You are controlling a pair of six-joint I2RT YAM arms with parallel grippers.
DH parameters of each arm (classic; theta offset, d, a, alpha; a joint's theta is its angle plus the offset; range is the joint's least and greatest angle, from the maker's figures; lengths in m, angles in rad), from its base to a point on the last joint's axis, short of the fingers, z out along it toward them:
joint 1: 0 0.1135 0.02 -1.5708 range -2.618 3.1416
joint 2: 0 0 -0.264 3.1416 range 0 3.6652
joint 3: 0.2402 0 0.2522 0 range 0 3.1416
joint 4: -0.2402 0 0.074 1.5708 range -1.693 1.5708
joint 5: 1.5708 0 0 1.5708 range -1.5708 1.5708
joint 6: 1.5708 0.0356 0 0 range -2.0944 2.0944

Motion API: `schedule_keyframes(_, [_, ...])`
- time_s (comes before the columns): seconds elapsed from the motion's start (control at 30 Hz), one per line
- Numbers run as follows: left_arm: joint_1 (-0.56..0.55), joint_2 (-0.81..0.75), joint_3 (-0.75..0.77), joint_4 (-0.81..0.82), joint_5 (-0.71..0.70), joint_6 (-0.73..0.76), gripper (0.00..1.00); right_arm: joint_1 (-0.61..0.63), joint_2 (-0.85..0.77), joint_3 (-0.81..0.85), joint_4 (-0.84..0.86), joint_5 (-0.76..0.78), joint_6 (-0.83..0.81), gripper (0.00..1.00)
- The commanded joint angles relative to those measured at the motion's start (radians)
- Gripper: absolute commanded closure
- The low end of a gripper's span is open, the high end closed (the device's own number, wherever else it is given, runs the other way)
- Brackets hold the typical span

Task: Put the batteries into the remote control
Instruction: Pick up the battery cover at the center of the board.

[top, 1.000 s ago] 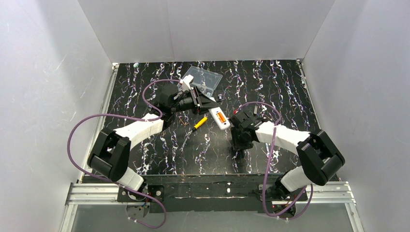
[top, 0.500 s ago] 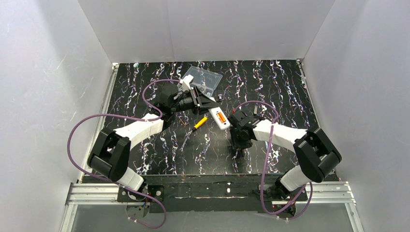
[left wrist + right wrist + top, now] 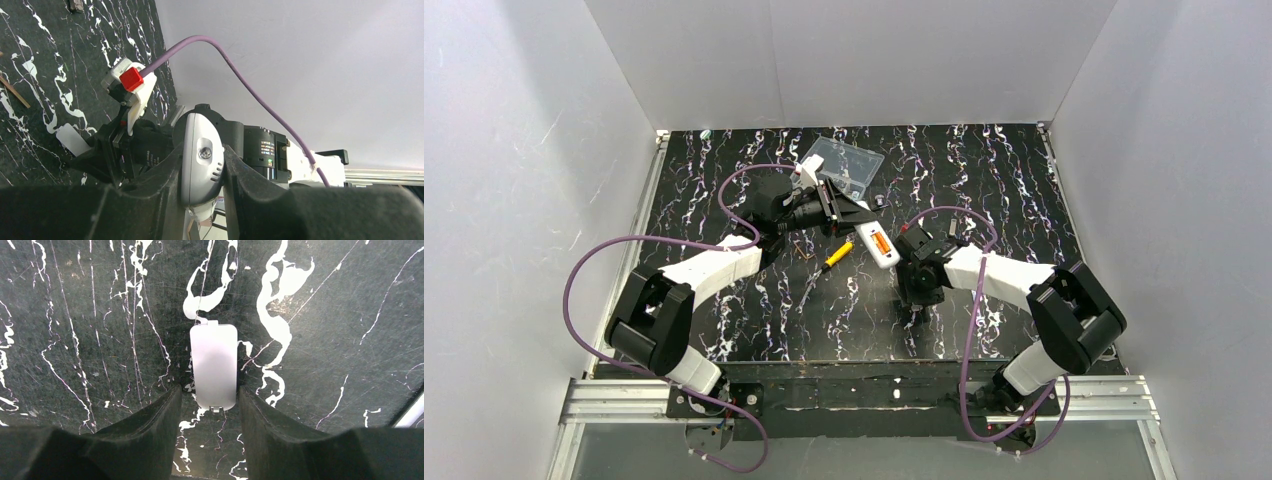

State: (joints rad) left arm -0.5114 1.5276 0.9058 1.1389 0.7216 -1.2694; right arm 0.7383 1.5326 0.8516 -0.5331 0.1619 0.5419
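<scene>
My left gripper (image 3: 856,224) is shut on the white-silver remote control (image 3: 886,252) and holds it tilted above the table. Orange batteries (image 3: 880,243) show in the remote's open back; I cannot tell whether one or two. In the left wrist view the remote's rounded end (image 3: 201,156) is clamped between my fingers. My right gripper (image 3: 915,300) points down at the table just right of the remote. In the right wrist view it (image 3: 210,392) is open and astride the near end of a small plain white plate (image 3: 213,365) that lies flat on the table.
A yellow-and-black screwdriver (image 3: 836,254) lies on the table below the left gripper. A clear compartmented box (image 3: 844,165) stands at the back. The left wrist view shows the right gripper's red-marked head (image 3: 131,79) and the white plate (image 3: 72,139) beneath it.
The right arm has shifted slightly to the left, with its elbow drawn in. The left arm and the remote have not moved.
</scene>
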Motion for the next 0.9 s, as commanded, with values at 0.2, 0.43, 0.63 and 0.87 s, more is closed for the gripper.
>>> schedule_keyframes(0.2, [0.008, -0.056, -0.003, 0.08, 0.03, -0.007, 1.0, 0.008, 0.024, 0.015, -0.022, 0.049, -0.019, 0.63])
schedule_keyframes(0.43, [0.009, -0.052, -0.004, 0.085, 0.029, -0.009, 1.0, 0.009, -0.067, 0.018, -0.024, 0.097, -0.036, 0.73])
schedule_keyframes(0.63, [0.01, -0.051, -0.008, 0.09, 0.028, -0.008, 1.0, -0.018, -0.155, 0.06, -0.072, 0.114, -0.072, 0.76])
schedule_keyframes(0.87, [0.01, -0.038, 0.005, 0.104, 0.029, -0.019, 1.0, -0.11, -0.242, 0.183, -0.173, 0.125, -0.174, 0.75])
